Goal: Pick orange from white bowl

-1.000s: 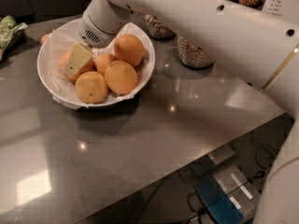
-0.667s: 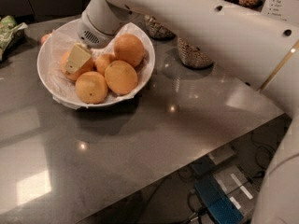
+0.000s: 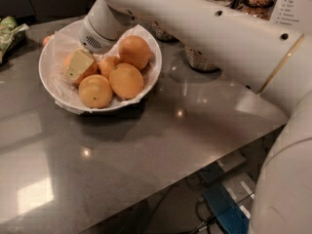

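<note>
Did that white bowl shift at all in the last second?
No. The bowl sits where it was, judged against the jar behind it. The gripper is inside the bowl, at its left among the oranges.

A smooth round orange point(image 3: 89, 71) sits in the wrap-lined white bowl point(image 3: 47, 84), against the hand point(image 3: 78, 65).
</note>
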You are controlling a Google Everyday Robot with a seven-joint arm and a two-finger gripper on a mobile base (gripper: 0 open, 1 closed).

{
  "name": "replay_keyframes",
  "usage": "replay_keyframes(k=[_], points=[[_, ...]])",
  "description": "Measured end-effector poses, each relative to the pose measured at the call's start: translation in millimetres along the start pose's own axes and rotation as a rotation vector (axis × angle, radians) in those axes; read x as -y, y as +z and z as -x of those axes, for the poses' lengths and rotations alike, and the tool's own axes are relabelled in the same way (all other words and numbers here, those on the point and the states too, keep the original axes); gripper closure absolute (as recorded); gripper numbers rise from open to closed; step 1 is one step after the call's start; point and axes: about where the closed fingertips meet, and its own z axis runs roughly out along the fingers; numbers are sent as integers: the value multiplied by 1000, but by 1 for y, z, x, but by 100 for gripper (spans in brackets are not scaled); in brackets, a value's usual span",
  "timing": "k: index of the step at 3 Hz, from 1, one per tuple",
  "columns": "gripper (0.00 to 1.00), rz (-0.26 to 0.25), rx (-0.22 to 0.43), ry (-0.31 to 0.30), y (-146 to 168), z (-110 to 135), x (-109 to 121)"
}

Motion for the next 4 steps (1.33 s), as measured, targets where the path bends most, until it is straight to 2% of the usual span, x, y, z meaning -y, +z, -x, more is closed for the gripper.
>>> replay_keyframes(k=[1, 2, 3, 4], points=[[0, 0, 0, 0, 0, 0, 0], [9, 4, 2, 0, 2, 0, -1], [10, 17, 9, 7, 8, 1, -7], [19, 20, 8, 5, 11, 2, -11]])
